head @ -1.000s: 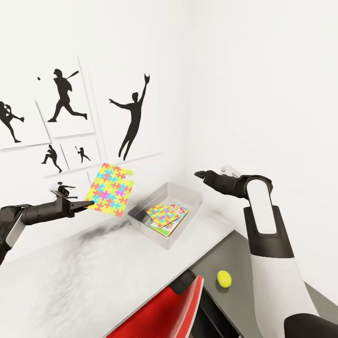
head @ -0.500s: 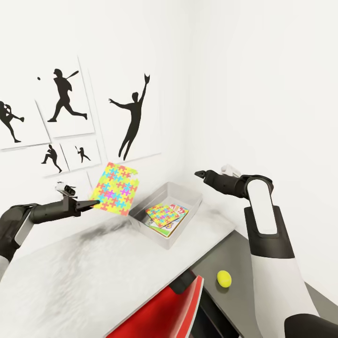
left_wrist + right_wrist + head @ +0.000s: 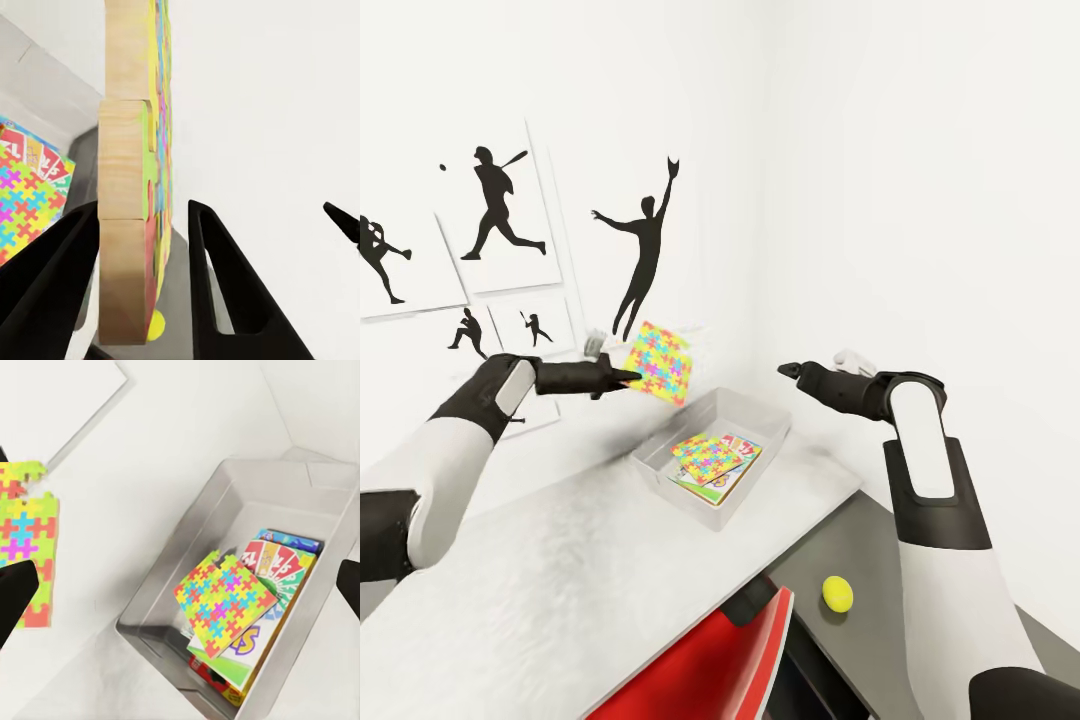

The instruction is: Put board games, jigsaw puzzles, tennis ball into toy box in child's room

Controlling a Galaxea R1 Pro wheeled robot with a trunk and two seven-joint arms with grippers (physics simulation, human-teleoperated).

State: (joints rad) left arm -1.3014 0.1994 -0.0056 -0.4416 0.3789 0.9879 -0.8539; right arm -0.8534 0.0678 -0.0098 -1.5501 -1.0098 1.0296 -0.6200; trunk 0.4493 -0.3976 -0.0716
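My left gripper (image 3: 622,377) is shut on a multicoloured jigsaw puzzle (image 3: 660,362), which hangs tilted in the air just beyond the toy box's (image 3: 762,410) far left end. In the left wrist view the jigsaw (image 3: 124,225) stands edge-on between the fingers (image 3: 214,277). The pale grey toy box holds another jigsaw (image 3: 707,457) lying on top of board games (image 3: 738,458). In the right wrist view that jigsaw (image 3: 225,600) and a red-and-green game cover (image 3: 276,566) lie below. My right gripper (image 3: 790,371) hovers open to the box's right. The tennis ball (image 3: 837,593) rests on the table's dark lower section (image 3: 880,555).
The pale tabletop (image 3: 560,570) stretches from the box toward me. A red chair back (image 3: 710,670) rises at its front edge. White walls meet in a corner close behind the box, with baseball silhouette pictures (image 3: 500,210) on the left wall.
My left arm has carried the jigsaw up and to the right, from over the tabletop to beside the box's far left end. The right arm has stayed put.
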